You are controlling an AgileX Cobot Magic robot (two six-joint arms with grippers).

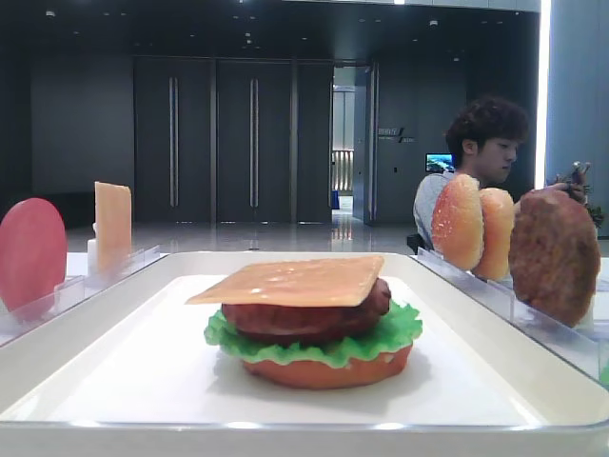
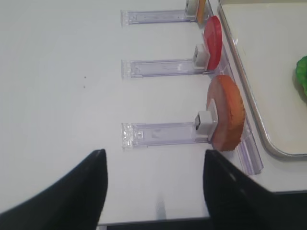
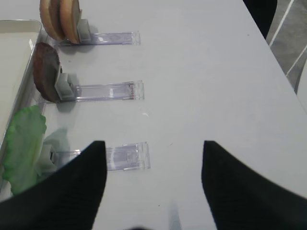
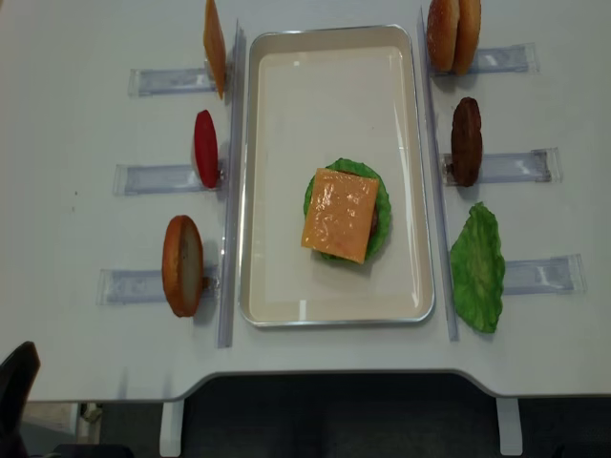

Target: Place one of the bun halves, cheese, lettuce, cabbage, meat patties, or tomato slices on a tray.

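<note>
**Cheese on the stack, both grippers hanging back**

Left gripper (image 2: 153, 189) is spread wide, empty, high above the table, well away from a bun half (image 2: 225, 112) in its holder. The glossy pale-orange cheese (image 4: 340, 215) tops the patty and lettuce on the tray (image 4: 286, 143), well away from either gripper. Only the low view shows the bottom bun (image 1: 328, 369). Right gripper (image 3: 153, 184) gapes empty too.

Around me: six clear plastic slotted holders (image 4: 496, 167), three on either side; a white table (image 4: 86, 124) under them; a dark-haired seated person (image 1: 481, 157), perhaps holding a phone; dark closed doors (image 1: 214, 138) behind.
</note>
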